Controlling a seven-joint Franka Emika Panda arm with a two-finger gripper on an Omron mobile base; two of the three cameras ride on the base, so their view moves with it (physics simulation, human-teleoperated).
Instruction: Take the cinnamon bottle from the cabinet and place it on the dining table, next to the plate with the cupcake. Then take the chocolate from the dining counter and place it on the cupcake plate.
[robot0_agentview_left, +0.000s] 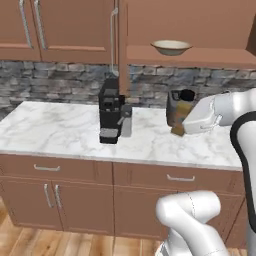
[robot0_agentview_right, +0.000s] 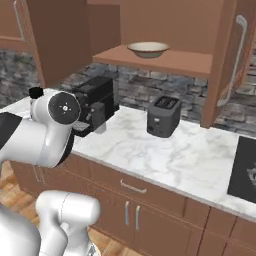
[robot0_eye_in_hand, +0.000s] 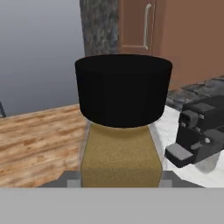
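End effector (robot0_agentview_left: 186, 126) has the cinnamon bottle (robot0_eye_in_hand: 121, 131) clamped between its fingers, so I'm carrying it right now. In the hand view the tan squarish body sits dead centre with the round black cap toward the camera's far side, and the fingers look closed onto the lower body on both flat sides. From the left base view the bottle (robot0_agentview_left: 181, 114) hangs over the marble surface (robot0_agentview_left: 60, 125) toward its right end, in front of the stone backsplash and to the right of the coffee machine (robot0_agentview_left: 112, 117). In the right base view I can just catch the black cap (robot0_agentview_right: 35, 92) poking out behind the wrist.

Handling-wise, my guess is it's light and rigid, probably smooth-walled, so a bit slippery. The flat faces of the body are the right place to pinch; the round cap would let it twist. It's tall for its footprint, so I'd expect it to tip easily when set down.

Open cabinet (robot0_agentview_left: 150, 30) above has a tan bowl (robot0_agentview_left: 171, 47) on its shelf. Toaster (robot0_agentview_right: 163, 116) sits further along.
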